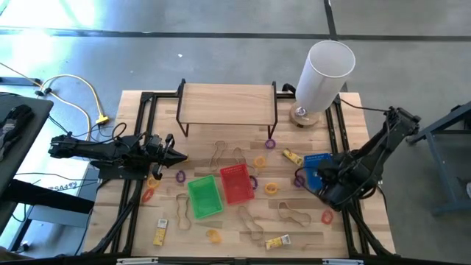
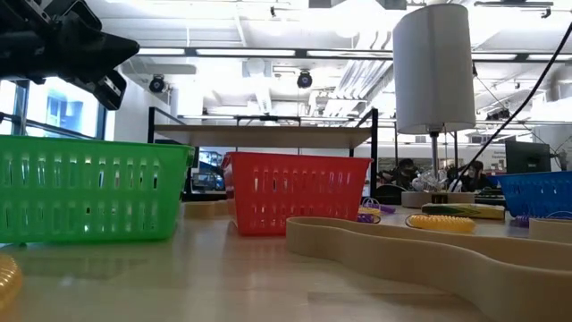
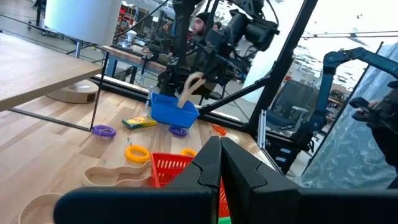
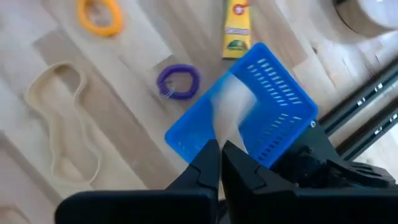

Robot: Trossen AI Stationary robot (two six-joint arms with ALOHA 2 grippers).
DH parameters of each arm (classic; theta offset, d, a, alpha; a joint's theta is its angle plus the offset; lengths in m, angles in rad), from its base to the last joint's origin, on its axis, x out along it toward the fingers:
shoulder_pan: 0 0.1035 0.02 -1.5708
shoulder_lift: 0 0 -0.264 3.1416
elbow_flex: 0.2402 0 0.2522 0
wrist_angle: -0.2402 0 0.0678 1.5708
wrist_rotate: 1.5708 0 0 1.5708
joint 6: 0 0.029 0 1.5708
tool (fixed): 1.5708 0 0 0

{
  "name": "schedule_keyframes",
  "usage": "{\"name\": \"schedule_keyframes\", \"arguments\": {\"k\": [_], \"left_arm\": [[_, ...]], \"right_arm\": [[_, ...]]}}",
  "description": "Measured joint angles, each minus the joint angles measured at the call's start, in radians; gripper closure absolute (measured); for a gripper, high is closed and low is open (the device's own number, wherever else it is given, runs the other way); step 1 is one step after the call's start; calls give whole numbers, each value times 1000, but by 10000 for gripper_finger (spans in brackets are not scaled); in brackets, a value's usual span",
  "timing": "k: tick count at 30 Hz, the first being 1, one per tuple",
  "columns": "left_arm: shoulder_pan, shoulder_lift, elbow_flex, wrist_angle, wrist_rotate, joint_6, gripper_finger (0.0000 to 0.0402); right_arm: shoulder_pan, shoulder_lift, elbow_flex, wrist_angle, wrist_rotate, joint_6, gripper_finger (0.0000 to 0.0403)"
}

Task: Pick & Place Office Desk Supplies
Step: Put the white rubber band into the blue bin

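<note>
Supplies scattered across a wooden table [image 1: 221, 243]: purple rings [image 1: 181, 177], orange rings [image 1: 271, 188], a red ring [image 1: 327, 216], tan rubber bands [image 1: 294, 214] and yellow packets [image 1: 277, 241], lying loose around three small baskets. Green basket [image 1: 204, 196] and red basket [image 1: 236, 182] side by side near the table's middle; blue basket [image 1: 317, 168] to their right. One purple ring and one yellow packet just beside the blue basket. One tan band hanging from the right gripper over the blue basket in the left wrist view.

Right gripper [image 4: 219, 163] directly above the blue basket, fingers pressed together, holding a tan band. Left gripper [image 1: 179, 156] over the table's left side, left of the green basket, fingers likewise closed but with nothing between them.

Low wooden shelf [image 1: 227, 103] on black legs along the table's far edge. Tall white cylinder [image 1: 321, 75] on a round base at the far right corner. Yellow cable [image 1: 88, 92] on the floor beyond the left arm.
</note>
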Motion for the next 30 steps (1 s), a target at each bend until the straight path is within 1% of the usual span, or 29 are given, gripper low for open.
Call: {"name": "schedule_keyframes", "arguments": {"k": [5,11,19,25,30], "left_arm": [[0,0,0,0,0,0,399],[0,0,0,0,0,0,399],[0,0,0,0,0,0,399],[0,0,0,-1,0,0,399],[0,0,0,-1,0,0,399]], "right_arm": [[-1,-71,-79,0,-11,60,401],[-2,-93,-150,-1,-45,95,401],[-2,-94,-149,2,-22,93,401],[-23,-106,-128,4,-8,22,401],[-87,-135,-72,2,69,-65,401]]}}
